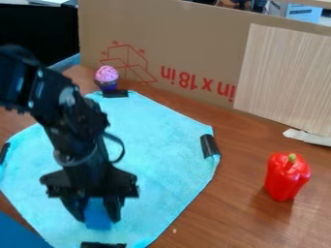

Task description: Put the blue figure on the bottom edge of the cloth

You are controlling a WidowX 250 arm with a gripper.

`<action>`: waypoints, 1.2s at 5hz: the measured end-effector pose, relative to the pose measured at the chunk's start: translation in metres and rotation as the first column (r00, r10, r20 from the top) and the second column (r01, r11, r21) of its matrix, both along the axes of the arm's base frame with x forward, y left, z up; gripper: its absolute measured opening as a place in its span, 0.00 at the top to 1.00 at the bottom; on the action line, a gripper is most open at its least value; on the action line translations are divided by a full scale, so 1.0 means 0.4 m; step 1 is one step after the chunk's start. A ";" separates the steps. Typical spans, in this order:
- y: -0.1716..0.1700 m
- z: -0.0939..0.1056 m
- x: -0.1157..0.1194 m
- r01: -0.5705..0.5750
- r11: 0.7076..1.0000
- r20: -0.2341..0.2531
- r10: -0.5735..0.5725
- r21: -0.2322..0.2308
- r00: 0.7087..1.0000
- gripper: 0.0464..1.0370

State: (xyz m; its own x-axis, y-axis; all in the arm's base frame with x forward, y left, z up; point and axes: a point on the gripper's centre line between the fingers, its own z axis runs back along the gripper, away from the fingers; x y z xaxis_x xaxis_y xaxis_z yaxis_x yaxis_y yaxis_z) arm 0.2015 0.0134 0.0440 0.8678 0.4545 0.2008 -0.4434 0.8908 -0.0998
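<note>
Surface [223, 213], brown wood-grain; cardboard panel [194, 43] behind; turquoise cloth [165, 150]; red pepper [284, 179]; toy cupcake [107, 77]. Fingers [114, 207]: closed around blue figure [97, 215], over cloth.

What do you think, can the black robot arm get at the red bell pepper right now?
Probably not straight away: the black tool seems busy holding the small blue figure. Otherwise the way looks free, since the pepper stands uncovered on the brown wooden table.

So the cloth [158, 160] is on the counter [226, 208], with the figure [98, 214] in the hand [100, 221] over its near part. Cupcake [107, 77]'s just past the far edge, cardboard [200, 43] behind that, pepper [286, 178] off right of the cloth.
</note>
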 end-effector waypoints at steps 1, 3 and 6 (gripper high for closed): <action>-0.009 -0.044 -0.003 -0.001 0.999 0.040 -0.001 0.043 0.999 0.10; -0.004 -0.045 0.011 0.002 1.000 0.029 -0.003 0.030 1.000 0.04; 0.012 0.200 0.039 -0.055 0.983 -0.026 0.051 -0.173 0.998 0.04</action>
